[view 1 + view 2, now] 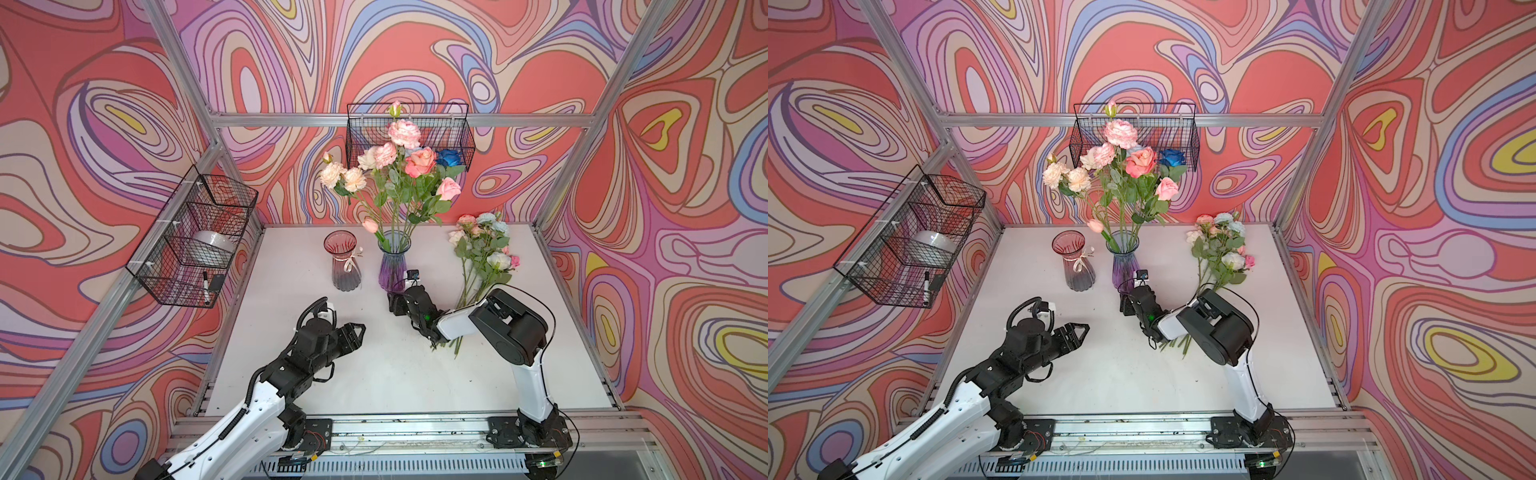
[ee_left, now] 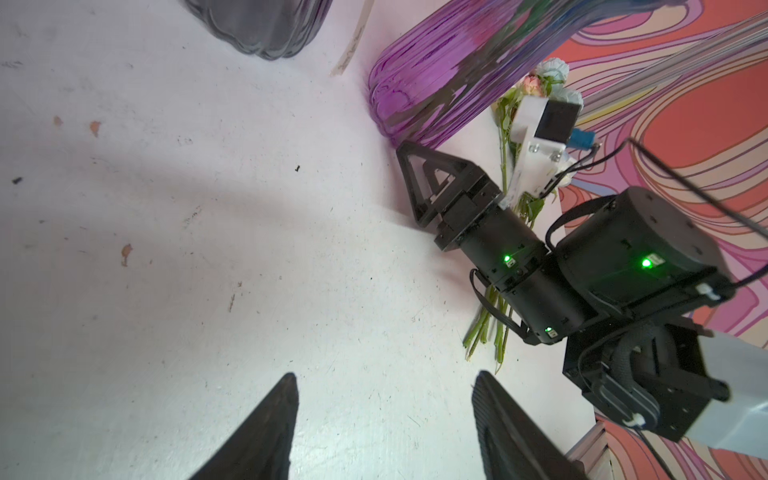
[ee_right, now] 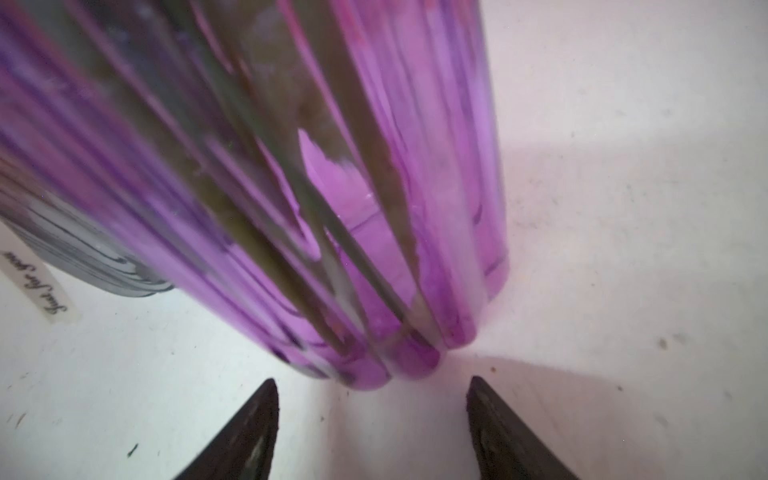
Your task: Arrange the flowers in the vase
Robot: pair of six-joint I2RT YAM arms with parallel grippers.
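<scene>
A purple glass vase (image 1: 394, 266) (image 1: 1125, 266) stands at the table's back middle and holds several flowers (image 1: 399, 166) (image 1: 1125, 166) in pink, peach, cream and one dark blue. More flowers (image 1: 482, 253) (image 1: 1221, 249) lie in a loose bunch on the table to the right, their stems running under my right arm. My right gripper (image 1: 395, 301) (image 1: 1124, 302) (image 3: 372, 380) is open and empty, low at the base of the purple vase (image 3: 332, 187). Further left and nearer the front, my left gripper (image 1: 360, 334) (image 1: 1084, 332) (image 2: 384, 376) is open over bare table.
An empty red-to-grey glass vase (image 1: 343, 262) (image 1: 1073, 262) with a bow stands left of the purple one. A wire basket (image 1: 191, 241) on the left wall holds a white round thing and a marker. Another wire basket (image 1: 453, 129) hangs on the back wall.
</scene>
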